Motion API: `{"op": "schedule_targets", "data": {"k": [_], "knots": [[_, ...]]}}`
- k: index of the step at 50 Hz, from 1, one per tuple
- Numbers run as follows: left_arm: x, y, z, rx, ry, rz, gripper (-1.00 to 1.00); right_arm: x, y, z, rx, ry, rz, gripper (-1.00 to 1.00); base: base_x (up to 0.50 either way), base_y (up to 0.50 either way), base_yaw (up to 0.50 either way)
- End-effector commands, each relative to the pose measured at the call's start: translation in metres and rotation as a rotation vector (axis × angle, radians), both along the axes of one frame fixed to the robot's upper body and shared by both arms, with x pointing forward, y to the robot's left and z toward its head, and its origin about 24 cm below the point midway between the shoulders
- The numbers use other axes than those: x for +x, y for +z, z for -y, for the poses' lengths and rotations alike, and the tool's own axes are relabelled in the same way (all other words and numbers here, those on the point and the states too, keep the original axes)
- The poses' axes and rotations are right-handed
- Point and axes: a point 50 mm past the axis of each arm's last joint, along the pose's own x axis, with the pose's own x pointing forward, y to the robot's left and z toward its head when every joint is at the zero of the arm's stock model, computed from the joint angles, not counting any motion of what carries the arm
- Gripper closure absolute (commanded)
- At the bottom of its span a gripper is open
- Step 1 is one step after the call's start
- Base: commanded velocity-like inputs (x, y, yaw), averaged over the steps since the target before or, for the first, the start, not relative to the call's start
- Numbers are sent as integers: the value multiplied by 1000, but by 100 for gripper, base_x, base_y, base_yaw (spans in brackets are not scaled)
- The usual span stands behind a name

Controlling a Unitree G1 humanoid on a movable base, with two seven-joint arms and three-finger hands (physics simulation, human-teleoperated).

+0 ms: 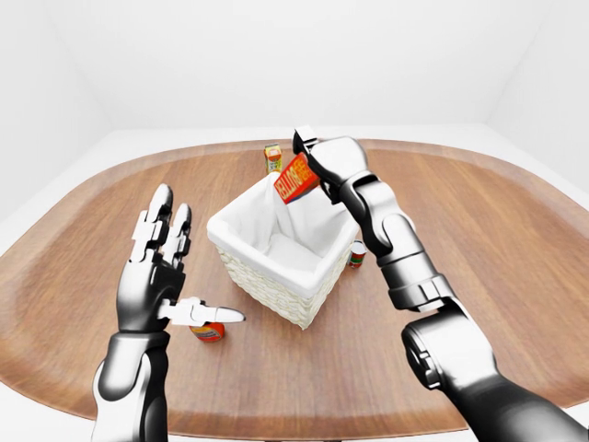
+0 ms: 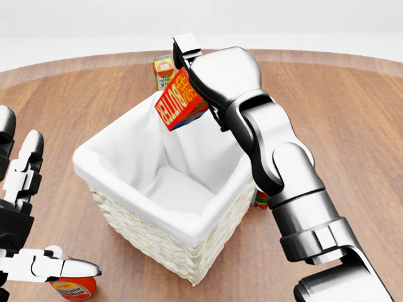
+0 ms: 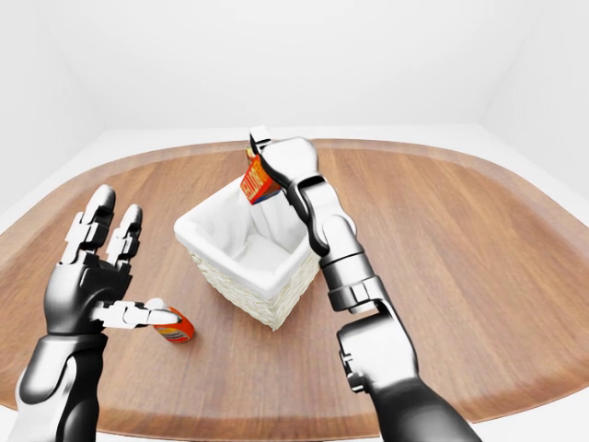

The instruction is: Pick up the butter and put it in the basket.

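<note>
The right hand (image 2: 208, 78) grips the red butter (image 2: 180, 100) box, its fingers wrapped round the box's right end, so the butter juts out to the left of the palm, tilted with its lettering running slantwise. It hangs in the air over the far rim of the basket (image 2: 151, 242), above the white cloth lining, not touching it. The basket itself sits on the wooden table (image 1: 515, 230), a wicker square turned cornerwise. Just beyond it, on the far side, stands an orange juice carton (image 2: 162, 70). A small can (image 1: 356, 255) peeks out by the basket's right side, partly hidden behind the arm. At the near left, the left hand (image 1: 158, 276) is spread wide and holds nothing, thumb stretched out above a tomato ketchup bottle (image 2: 74, 288) lying on its side
</note>
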Motion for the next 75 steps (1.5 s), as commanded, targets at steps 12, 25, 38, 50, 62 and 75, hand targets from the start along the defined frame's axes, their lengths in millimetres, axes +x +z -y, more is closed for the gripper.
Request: {"op": "schedule_targets", "data": {"k": [12, 25, 38, 50, 62, 75], "knots": [[0, -1, 3, -1, -15, -6, -100, 25, -15, -15, -67, -24, 28, 100, 0, 0, 0], [0, -2, 2, -2, -15, -9, -100, 24, -27, -25, -94, -3, 7, 100, 0, 0, 0], [2, -3, 1, -6, -12, -15, -100, 24, -47, -29, -126, 0, -33, 100, 0, 0, 0], [2, -8, -2, -10, -8, -33, -100, 23, -61, -33, -168, 8, -70, 100, 0, 0, 0], [1, -9, -5, -17, -3, -36, -100, 21, -67, -40, -190, 21, -111, 100, 0, 0, 0], [2, -14, -10, -24, 4, -59, -100, 20, -74, -40, -210, 15, -172, 100, 0, 0, 0]]}}
